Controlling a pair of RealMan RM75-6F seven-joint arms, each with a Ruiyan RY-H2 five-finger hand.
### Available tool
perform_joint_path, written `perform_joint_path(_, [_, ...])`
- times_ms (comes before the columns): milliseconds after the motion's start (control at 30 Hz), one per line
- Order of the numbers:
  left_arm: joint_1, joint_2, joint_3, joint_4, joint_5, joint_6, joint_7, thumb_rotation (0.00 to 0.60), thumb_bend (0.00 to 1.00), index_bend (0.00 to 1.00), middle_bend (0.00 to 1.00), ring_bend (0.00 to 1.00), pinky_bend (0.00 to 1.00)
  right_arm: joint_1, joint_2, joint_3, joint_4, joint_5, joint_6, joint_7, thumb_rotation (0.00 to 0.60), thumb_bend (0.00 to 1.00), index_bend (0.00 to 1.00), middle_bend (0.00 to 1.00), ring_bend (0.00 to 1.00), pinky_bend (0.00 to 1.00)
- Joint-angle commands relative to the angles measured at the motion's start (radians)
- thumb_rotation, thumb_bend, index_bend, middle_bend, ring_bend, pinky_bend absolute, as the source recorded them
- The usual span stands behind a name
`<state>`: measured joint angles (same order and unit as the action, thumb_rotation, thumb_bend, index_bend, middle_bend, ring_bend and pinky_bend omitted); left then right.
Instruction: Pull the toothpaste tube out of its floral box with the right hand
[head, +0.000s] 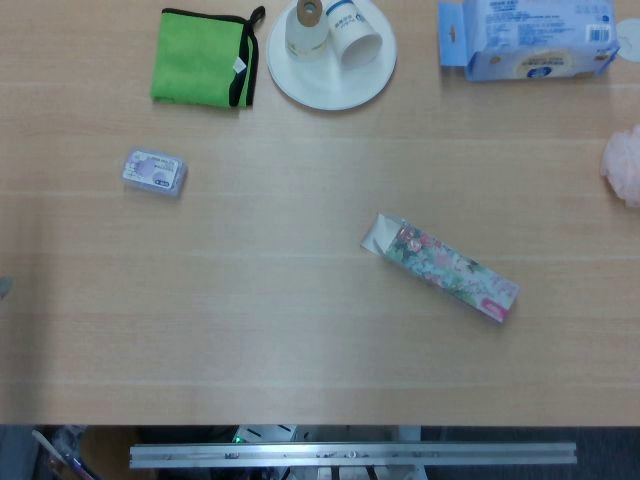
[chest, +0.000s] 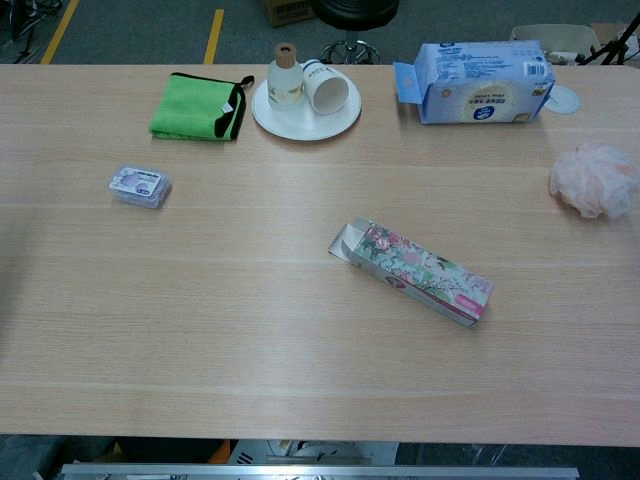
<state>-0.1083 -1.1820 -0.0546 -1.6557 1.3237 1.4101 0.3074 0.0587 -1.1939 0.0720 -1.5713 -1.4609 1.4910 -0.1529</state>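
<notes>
We observe bright, even overhead lighting on the surface (head: 300, 330); shadows are faint, and both views look slightly soft.

- The floral box (head: 440, 271) is lying flat on the table, angled diagonally, right of centre.
- Its flap is hanging open at the upper-left end.

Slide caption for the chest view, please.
Floral box lies diagonally mid-table, flap open at its left end; plate, green cloth behind; no hands visible.

Bare tabletop (chest: 250, 330) around floral box (chest: 415, 271)
</notes>
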Motion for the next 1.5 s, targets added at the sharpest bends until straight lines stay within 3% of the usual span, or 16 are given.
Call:
perform_joint_path(33, [0.0,0.0,0.0,0.001,0.0,0.0,0.0,0.6,0.11,0.0,0.0,0.0,0.11,-0.002,-0.002,-0.002,0.001,-0.001,0.001,-0.002,0.6,0.0,0.0,0.03,0.0,0.19])
perform_joint_path(500, [0.002,-0.001,0.004,0.006,0.004,0.003,-0.008,0.6,0.11,0.0,0.0,0.0,0.12,-0.002,-0.014,0.001,0.006,0.003,-0.001,0.007,0.6,0.0,0.0,0.03,0.0,0.19])
perform_joint_path(800, [0.003,-0.002,0.005,0.017,0.0,-0.003,-0.025,0.6,0.11,0.0,0.0,0.0,0.13,0.002,-0.004,-0.006,-0.095,0.016,-0.032,0.041,0.6,0.0,0.0,0.04,0.0,0.18])
perform_joint_path(1100, [0.009,-0.002,0.008,0.035,0.004,-0.002,-0.058,0.6,0.11,0.0,0.0,0.0,0.15,0.051,-0.019,-0.02,-0.197,0.016,-0.123,-0.011,0.6,0.0,0.0,0.05,0.0,0.18])
perform_joint_path(1500, [0.017,-0.006,0.012,0.064,0.008,-0.003,-0.103,0.6,0.11,0.0,0.0,0.0,0.15,0.151,-0.102,-0.023,-0.196,0.031,-0.273,-0.056,0.6,0.0,0.0,0.05,0.0,0.18])
